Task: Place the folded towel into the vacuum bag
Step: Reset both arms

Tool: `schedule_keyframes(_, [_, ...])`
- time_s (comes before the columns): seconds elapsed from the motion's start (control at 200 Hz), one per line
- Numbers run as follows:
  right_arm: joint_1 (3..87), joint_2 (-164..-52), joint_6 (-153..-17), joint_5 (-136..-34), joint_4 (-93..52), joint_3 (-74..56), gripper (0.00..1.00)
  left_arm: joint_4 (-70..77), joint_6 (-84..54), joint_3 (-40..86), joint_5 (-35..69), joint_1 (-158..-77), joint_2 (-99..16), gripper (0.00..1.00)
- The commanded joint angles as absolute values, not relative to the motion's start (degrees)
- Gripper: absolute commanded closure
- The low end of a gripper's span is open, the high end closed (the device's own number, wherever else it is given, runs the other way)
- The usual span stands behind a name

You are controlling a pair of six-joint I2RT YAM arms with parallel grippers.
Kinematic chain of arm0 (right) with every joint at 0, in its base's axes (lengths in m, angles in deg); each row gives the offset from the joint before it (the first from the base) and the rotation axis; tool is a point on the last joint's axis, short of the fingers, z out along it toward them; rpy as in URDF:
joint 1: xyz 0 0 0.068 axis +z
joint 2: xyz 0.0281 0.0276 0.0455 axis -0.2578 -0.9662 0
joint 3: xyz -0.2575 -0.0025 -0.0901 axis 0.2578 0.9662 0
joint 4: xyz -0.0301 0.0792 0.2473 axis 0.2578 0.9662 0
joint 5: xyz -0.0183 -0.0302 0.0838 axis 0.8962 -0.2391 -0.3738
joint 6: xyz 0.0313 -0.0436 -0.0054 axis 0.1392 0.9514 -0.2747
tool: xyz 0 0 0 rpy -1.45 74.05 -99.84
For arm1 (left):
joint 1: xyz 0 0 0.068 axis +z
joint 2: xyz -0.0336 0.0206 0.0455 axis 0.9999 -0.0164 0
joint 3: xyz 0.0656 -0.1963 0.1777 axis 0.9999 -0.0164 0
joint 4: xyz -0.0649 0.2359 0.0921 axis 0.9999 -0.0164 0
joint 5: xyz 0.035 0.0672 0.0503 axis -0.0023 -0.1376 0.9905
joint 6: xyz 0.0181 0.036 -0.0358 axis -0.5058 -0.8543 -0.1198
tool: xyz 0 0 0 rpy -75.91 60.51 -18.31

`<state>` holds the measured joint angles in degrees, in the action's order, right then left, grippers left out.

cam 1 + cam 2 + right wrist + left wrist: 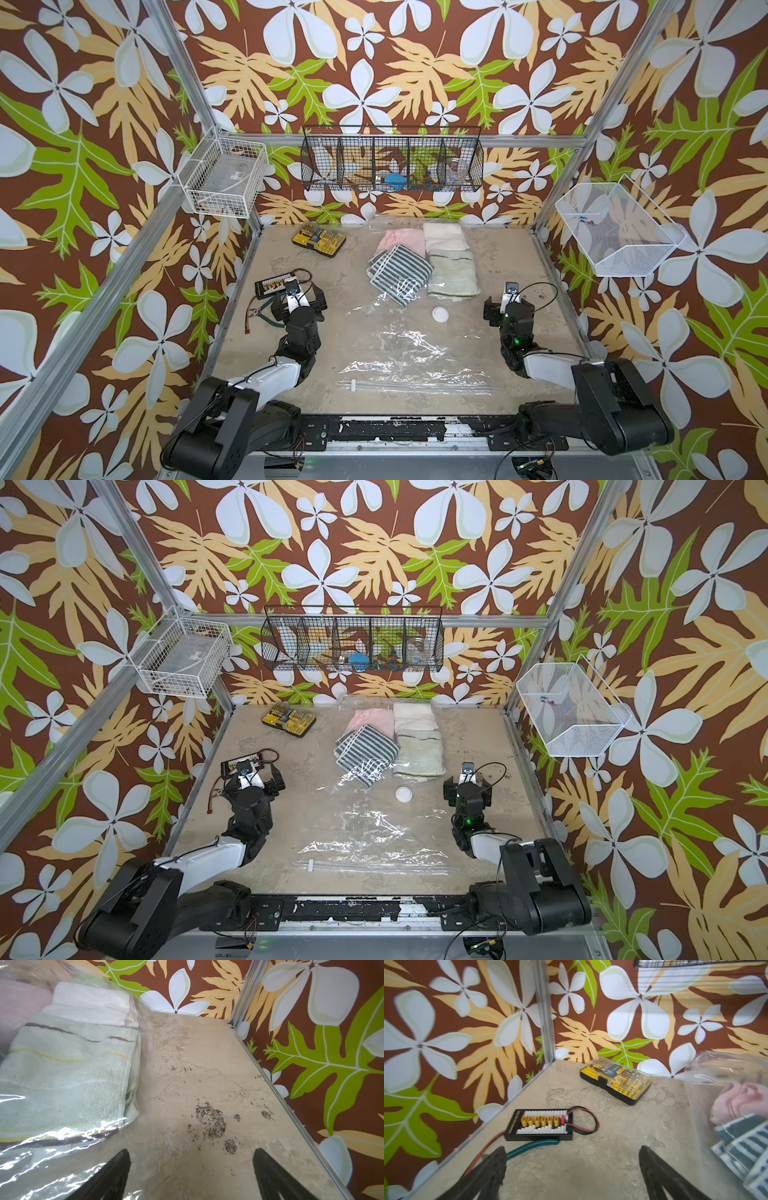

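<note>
Closest to the lens lies the zip strip point(415, 386) of the vacuum bag point(415, 345), its white slider point(353, 385) toward the left end and the clear film spread flat along the counter point(282, 266). Left fingers point(496, 1167) stand spread wide with nothing between them, over bare counter beside a black charging board point(539, 1124), apart from the bag's edge; a yellow bit case point(319, 240) sits farther back. Under the film at the bag's far end lie a striped towel point(395, 270), a pink towel point(401, 241), a white towel point(444, 237) and a pale green towel point(453, 274), all folded, with the round valve cap point(440, 314) just nearer than them. Right fingers point(118, 1167) are equally wide and empty, low at the bag's right edge, near the green towel. Which towel the task means I cannot tell, but all four look bagged, so the step in hand reads as letting go; next, both arms should draw back clear without snagging or dragging the film
</note>
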<state>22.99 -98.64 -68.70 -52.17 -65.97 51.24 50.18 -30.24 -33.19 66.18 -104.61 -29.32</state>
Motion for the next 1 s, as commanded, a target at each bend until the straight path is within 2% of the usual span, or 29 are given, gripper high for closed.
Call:
schedule_keyframes(0.0, [22.5,-101.7,-66.4,-56.0,-76.4,49.1,0.06,54.0,-34.0,-30.2,59.5,-104.0,-32.2,0.0])
schedule_keyframes(0.04, [21.6,-102.8,-66.8,-58.4,-75.1,48.5,0.07,50.5,-33.7,-30.3,59.6,-104.1,-31.7,0.0])
schedule_keyframes(0.085, [20.9,-104.6,-66.4,-60.7,-80.4,50.3,0.08,49.1,-32.5,-32.5,62.0,-104.0,-30.9,0.0])
schedule_keyframes(0.18, [19.9,-103.1,-67.5,-63.0,-80.5,51.6,0.11,63.7,-31.5,-40.9,68.0,-104.0,-30.5,0.0])
schedule_keyframes(0.215, [18.5,-103.4,-68.3,-65.6,-82.4,52.3,0.0,65.9,-32.8,-41.3,65.1,-103.9,-30.4,0.0])
schedule_keyframes(0.305, [16.7,-104.9,-69.2,-68.3,-89.8,56.3,0.0,64.6,-35.7,-38.5,58.9,-103.8,-33.2,0.0])
schedule_keyframes(0.35, [16.7,-106.2,-68.9,-68.2,-94.3,57.5,0.0,68.5,-36.2,-39.6,58.5,-103.8,-35.5,0.0])
schedule_keyframes(0.45, [16.7,-104.5,-69.3,-68.2,-88.8,56.1,0.0,75.9,-35.7,-41.4,61.4,-103.8,-39.0,0.0])
schedule_keyframes(0.51, [16.7,-105.2,-69.1,-68.3,-91.0,56.6,0.0,71.1,-33.7,-40.6,58.4,-102.1,-37.6,0.0])
schedule_keyframes(0.575, [16.7,-104.7,-69.2,-68.3,-89.6,56.3,0.01,72.1,-29.1,-41.7,54.5,-98.0,-38.5,0.0])
schedule_keyframes(0.621, [16.7,-104.8,-69.2,-68.3,-90.0,56.5,0.01,81.3,-28.0,-43.5,51.7,-94.7,-42.5,0.0])
schedule_keyframes(0.686, [16.7,-104.8,-69.1,-68.3,-90.0,56.4,0.01,72.2,-26.7,-41.6,50.3,-94.5,-39.7,0.0])
schedule_keyframes(0.746, [16.7,-104.8,-69.2,-68.3,-90.1,56.4,0.01,77.2,-27.6,-42.2,50.7,-94.3,-41.8,0.0])
schedule_keyframes(0.821, [16.7,-104.8,-69.2,-68.4,-89.9,56.4,0.0,73.1,-26.6,-41.9,50.5,-94.4,-39.7,0.0])
schedule_keyframes(0.991, [16.7,-104.8,-69.1,-68.4,-90.0,56.5,0.01,75.1,-26.9,-42.3,50.7,-94.4,-40.3,0.0])
